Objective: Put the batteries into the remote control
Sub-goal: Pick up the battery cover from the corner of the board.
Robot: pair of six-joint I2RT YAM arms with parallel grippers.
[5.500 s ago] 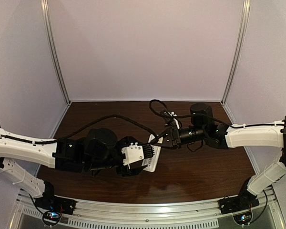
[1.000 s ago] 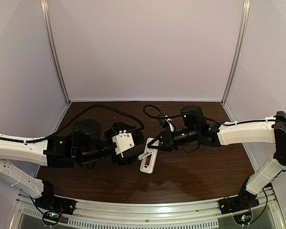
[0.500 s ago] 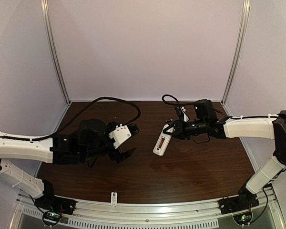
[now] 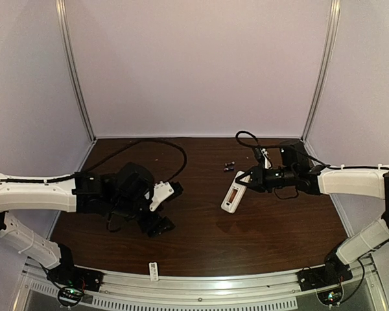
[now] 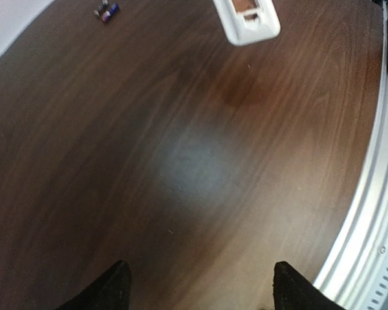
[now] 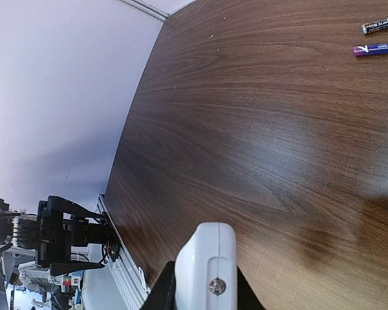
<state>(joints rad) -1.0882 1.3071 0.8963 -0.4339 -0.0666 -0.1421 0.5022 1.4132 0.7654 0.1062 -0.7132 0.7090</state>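
Two batteries (image 4: 230, 166) near right hand (image 4: 249, 182) clamping remote control (image 4: 235, 192); left hand (image 4: 165, 208) apart; white cover (image 4: 153, 270), perhaps, by rail (image 4: 214, 286).

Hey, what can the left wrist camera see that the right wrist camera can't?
Only the left wrist view: the remote control seen from its recessed bay side, and the open left gripper above the table. Only the right wrist view: the remote's screwed end, clamped in the right gripper. Both: the two batteries lying loose on the wood, apart from the remote.
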